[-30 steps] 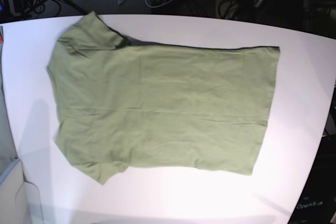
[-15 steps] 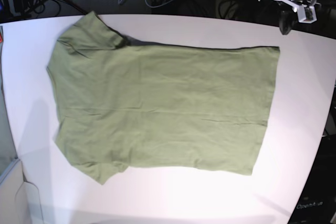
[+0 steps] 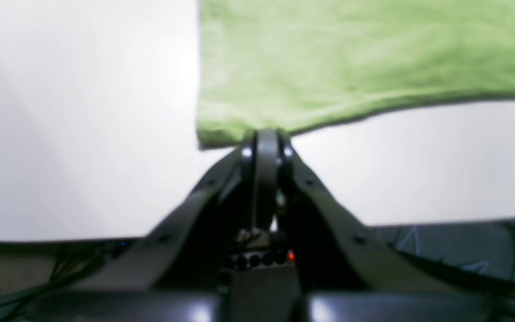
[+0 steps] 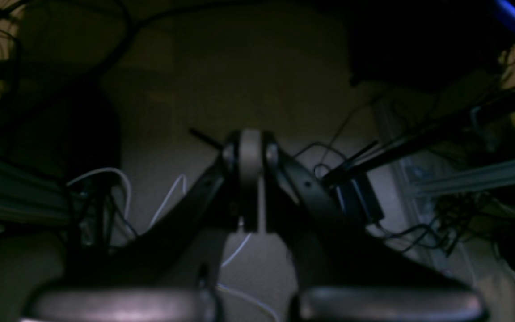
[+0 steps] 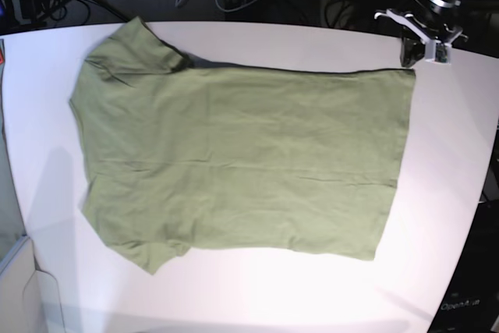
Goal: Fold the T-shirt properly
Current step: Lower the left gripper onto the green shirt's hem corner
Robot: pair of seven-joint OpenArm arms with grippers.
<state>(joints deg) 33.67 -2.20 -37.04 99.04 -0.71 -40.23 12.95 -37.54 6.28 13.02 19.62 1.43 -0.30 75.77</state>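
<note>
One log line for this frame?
T-shirt: flat, unfolded | left gripper: shut, at far hem corner | right gripper: shut, off table

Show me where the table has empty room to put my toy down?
Bare table runs along the near edge below the T-shirt, and right of its hem. The far right corner is crowded: the shut left claw hangs there.

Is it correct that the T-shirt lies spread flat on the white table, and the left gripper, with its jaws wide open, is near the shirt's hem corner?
Not quite. The left gripper has its jaws shut, not wide open; the left wrist view shows them pressed together. The rest holds: the T-shirt lies spread flat on the white table, and that gripper is near the hem corner.
</note>
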